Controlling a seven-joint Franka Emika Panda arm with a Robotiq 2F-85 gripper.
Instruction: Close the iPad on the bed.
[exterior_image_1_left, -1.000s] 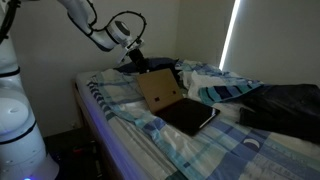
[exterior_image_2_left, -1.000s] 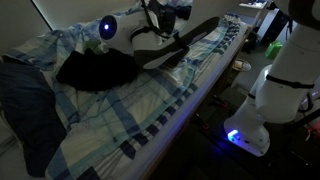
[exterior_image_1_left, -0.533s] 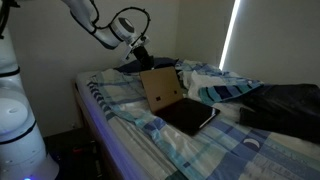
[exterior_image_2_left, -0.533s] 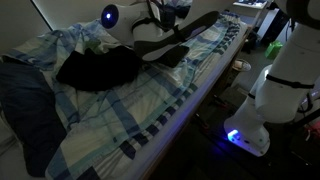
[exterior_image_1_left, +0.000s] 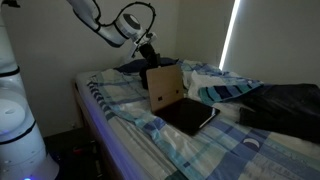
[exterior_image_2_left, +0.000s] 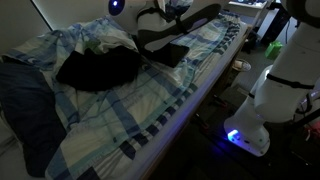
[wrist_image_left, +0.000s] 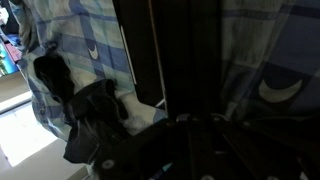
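Dim room, checked blue bedding: at the left edge of an exterior view we see the robot's white base (exterior_image_1_left: 12, 115), and above it the arm (exterior_image_1_left: 95, 20) reaches across the top of the frame toward the head of the bed (exterior_image_1_left: 120, 102). The gripper (exterior_image_1_left: 147, 47) hangs at the upper edge of the tan cover (exterior_image_1_left: 164, 88), and in this light we cannot tell whether its jaws are clamped on that edge or merely resting against it. The iPad (exterior_image_1_left: 190, 117) lies dark and flat on the bedding near the middle of the bed, with the cover standing almost upright along its far side. To the right lies a blue patterned cloth (exterior_image_1_left: 228, 90), then a dark garment (exterior_image_1_left: 285, 105), under a bright strip of window light (exterior_image_1_left: 232, 30). Any mark on the cover is too dark to read. In the wrist view a dark panel (wrist_image_left: 165, 50) runs up the frame over the checked cloth, and the fingers are lost in shadow. Compared with a second ago, we find the cover tipped up from a backward lean to near vertical, and the gripper has shifted right and slightly higher with it; the iPad itself, the cloth and the garment lie where they were.
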